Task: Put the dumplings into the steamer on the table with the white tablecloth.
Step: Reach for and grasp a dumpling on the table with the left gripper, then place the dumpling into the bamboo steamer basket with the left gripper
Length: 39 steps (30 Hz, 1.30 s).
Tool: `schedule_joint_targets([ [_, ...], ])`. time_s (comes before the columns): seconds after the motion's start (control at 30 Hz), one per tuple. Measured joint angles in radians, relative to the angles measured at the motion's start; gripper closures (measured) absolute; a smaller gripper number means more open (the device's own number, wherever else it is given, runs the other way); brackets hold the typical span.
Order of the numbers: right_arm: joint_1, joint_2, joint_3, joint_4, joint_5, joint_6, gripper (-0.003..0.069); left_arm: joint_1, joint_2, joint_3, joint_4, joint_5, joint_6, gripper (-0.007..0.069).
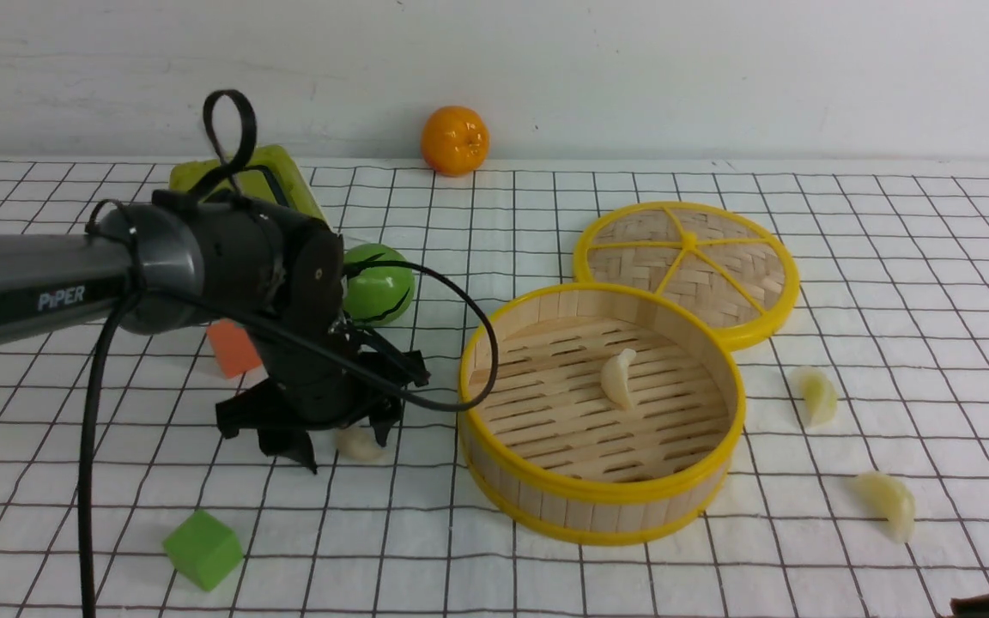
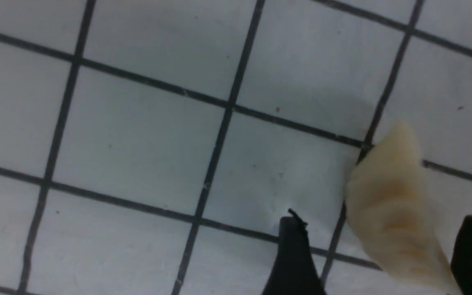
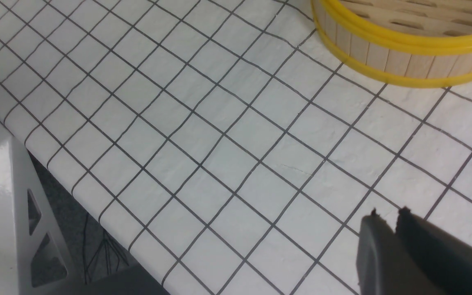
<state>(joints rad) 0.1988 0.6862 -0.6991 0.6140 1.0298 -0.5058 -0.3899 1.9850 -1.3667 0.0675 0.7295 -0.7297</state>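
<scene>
Presently I log, on the white tablecloth [image 3: 219, 155]:

- One orange [image 1: 455, 140] by the far wall.
- One yellow-green box [image 1: 288, 176] behind my left arm.
- One green round fruit [image 1: 379, 287] and one orange block [image 1: 233, 348], both partly hidden by that arm.
- One green cube [image 1: 203, 549] toward the front.
- One woven lid [image 1: 688, 266] just behind the steamer [image 1: 606, 506].
- The arm's black cable [image 1: 482, 343] loops across the steamer's left wall.
- Steamer: round, slatted floor, yellow rims, mid-surface.
- Four pale, glossy crescents:
  - Inside dumpling [image 1: 619, 378] lies on the slats.
  - Right dumpling [image 1: 818, 396] and front-right dumpling [image 1: 887, 506] lie on the cloth right of the steamer.
  - Left dumpling [image 2: 391, 221] lies on the cloth between my left fingers [image 2: 293, 258], which stand spread either side of it, one clear of it.
- Right fingers [image 3: 383, 254]: pressed together, empty, over bare cloth.
</scene>
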Motion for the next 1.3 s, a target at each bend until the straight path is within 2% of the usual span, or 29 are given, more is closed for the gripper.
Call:
schedule_joint_targets([
  [0.1, 0.0, 0.0, 0.0, -0.003, 0.0, 0.0, 0.0592, 0.0, 0.01, 0.0, 0.0, -0.002, 0.004, 0.0207],
  [0.23, 0.0, 0.0, 0.0, -0.008, 0.0, 0.0, 0.0587, 0.0, 0.009, -0.015, 0.0, 0.008, 0.038, 0.0426],
  [0.27, 0.0, 0.0, 0.0, -0.008, 0.0, 0.0, 0.0587, 0.0, 0.009, -0.015, -0.001, 0.008, 0.041, 0.0426],
  [0.3, 0.0, 0.0, 0.0, -0.009, 0.0, 0.0, 0.0586, 0.0, 0.003, -0.034, -0.005, 0.023, 0.067, 0.0473],
  [0.47, 0.0, 0.0, 0.0, -0.011, -0.001, 0.0, 0.0585, -0.002, -0.038, -0.143, -0.077, 0.107, 0.223, 0.0461],
  [0.53, 0.0, 0.0, 0.0, -0.011, -0.007, 0.0, 0.0585, -0.028, -0.058, -0.25, -0.119, 0.18, 0.321, 0.0462],
  [0.57, 0.0, 0.0, 0.0, -0.011, -0.009, 0.0, 0.0585, -0.035, -0.059, -0.259, -0.121, 0.186, 0.326, 0.0462],
  [0.67, 0.0, 0.0, 0.0, -0.011, -0.024, 0.0, 0.0585, -0.12, -0.054, -0.409, -0.139, 0.262, 0.401, 0.0462],
  [0.83, 0.0, 0.0, 0.0, -0.011, -0.024, 0.0, 0.058, -0.211, 0.006, -0.51, -0.14, 0.249, 0.435, 0.0462],
  [0.93, 0.0, 0.0, 0.0, -0.011, -0.022, 0.0, 0.0577, -0.23, 0.062, -0.523, -0.139, 0.215, 0.437, 0.0462],
  [1.3, 0.0, 0.0, 0.0, -0.011, -0.022, 0.0, 0.0569, -0.237, 0.23, -0.523, -0.093, 0.049, 0.37, 0.0462],
])
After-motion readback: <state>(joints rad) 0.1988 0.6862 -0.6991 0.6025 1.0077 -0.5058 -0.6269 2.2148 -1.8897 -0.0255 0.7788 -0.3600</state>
